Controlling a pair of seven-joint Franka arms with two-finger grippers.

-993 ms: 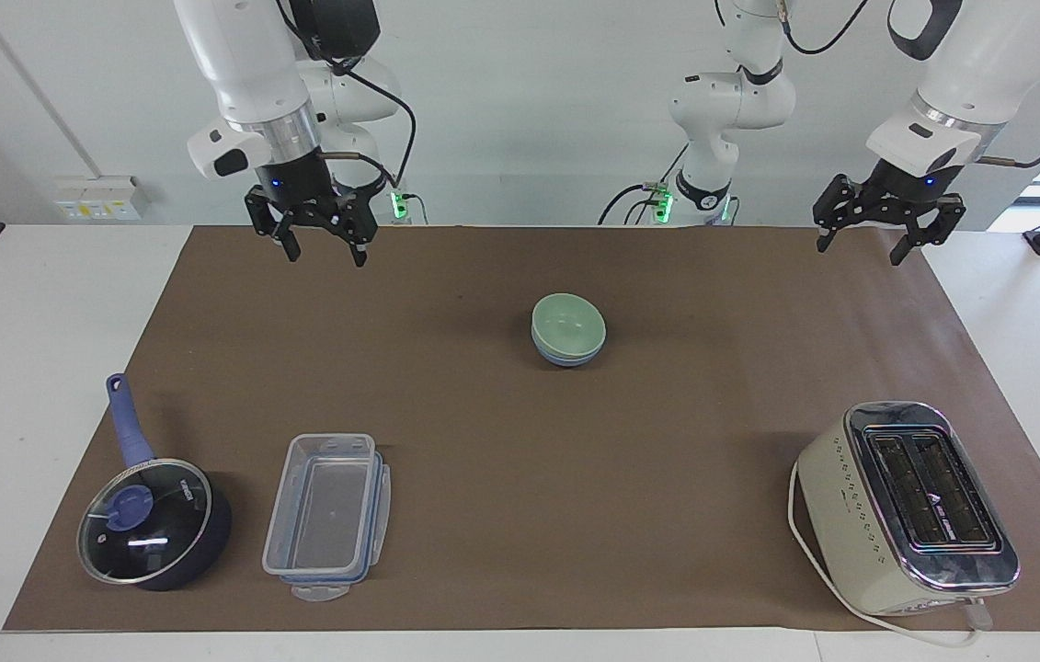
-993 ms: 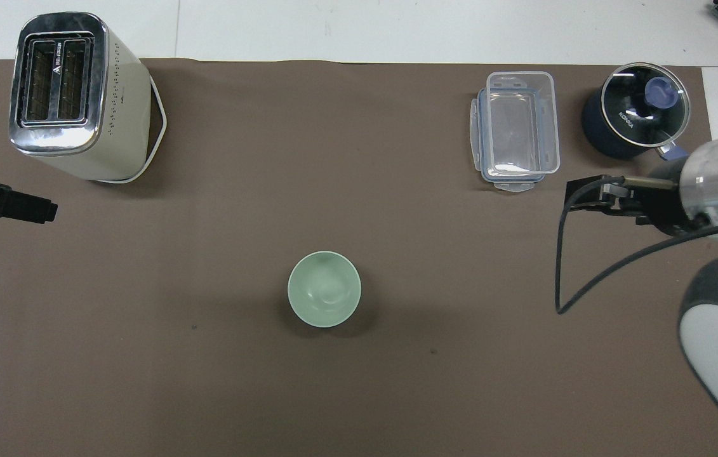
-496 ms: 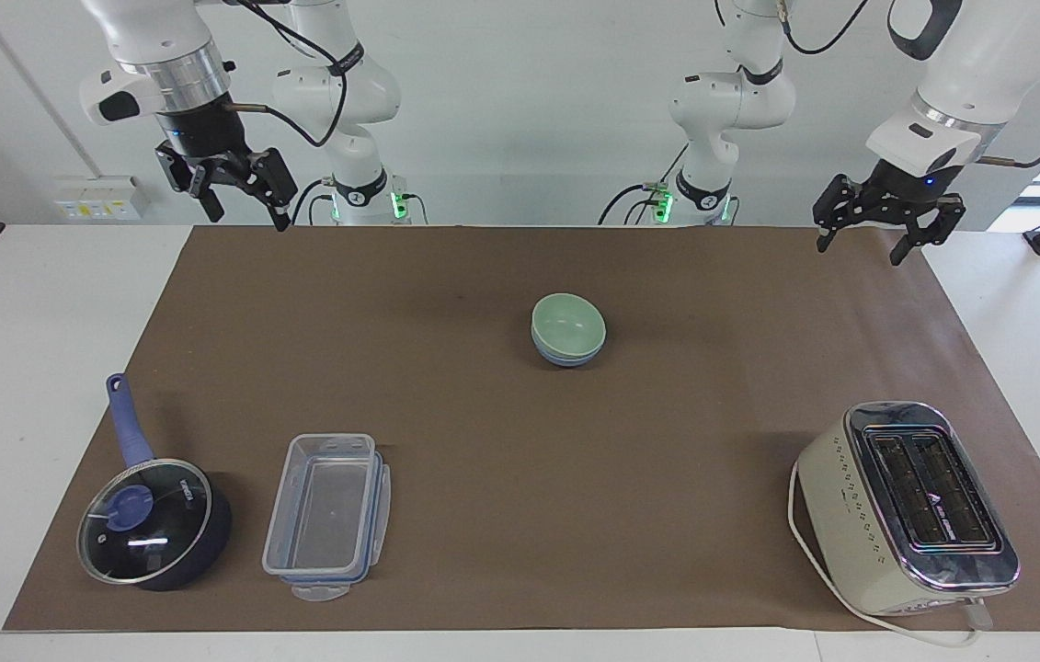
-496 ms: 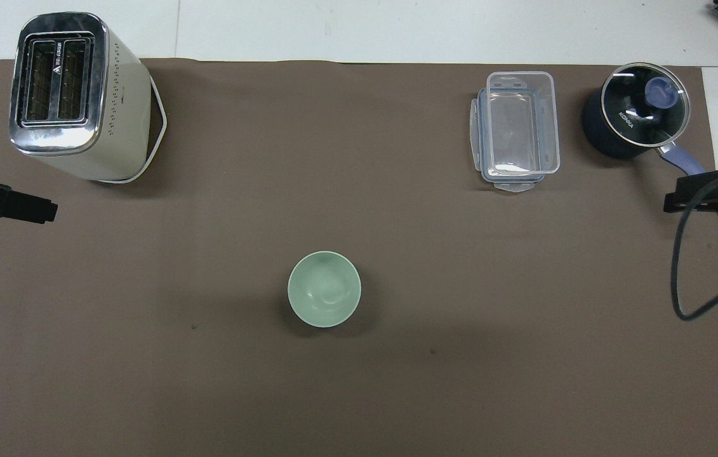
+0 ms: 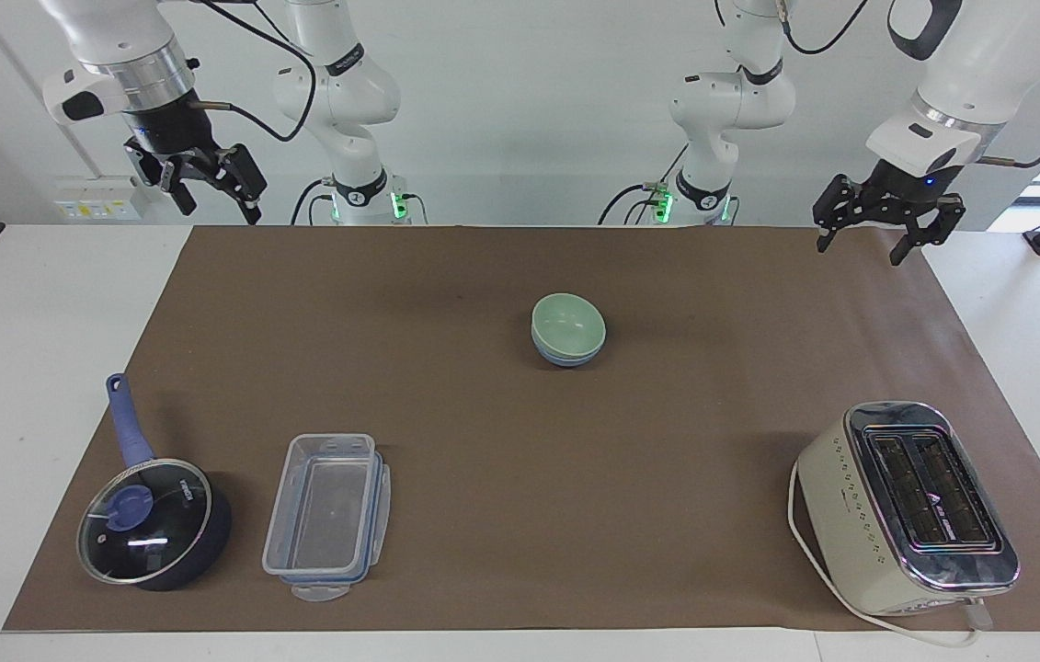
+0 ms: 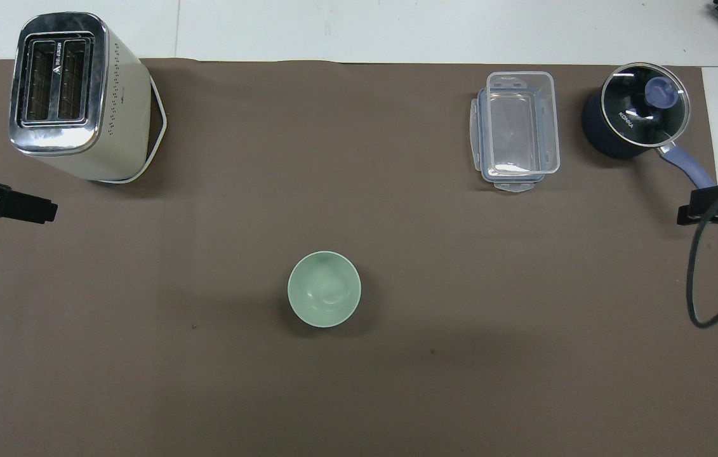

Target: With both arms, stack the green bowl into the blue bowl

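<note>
Green bowl (image 5: 567, 325) nested; both grippers raised, open

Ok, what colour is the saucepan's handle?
Periwinkle blue, matching the lid knob; the saucepan's handle shows best in the facing view.

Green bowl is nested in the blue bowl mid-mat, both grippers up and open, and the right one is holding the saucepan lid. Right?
Not quite. The right gripper holds nothing: the facing view shows it open in the air, and the lid sits on the saucepan. The rest stands: green bowl in blue bowl, left gripper open.
</note>
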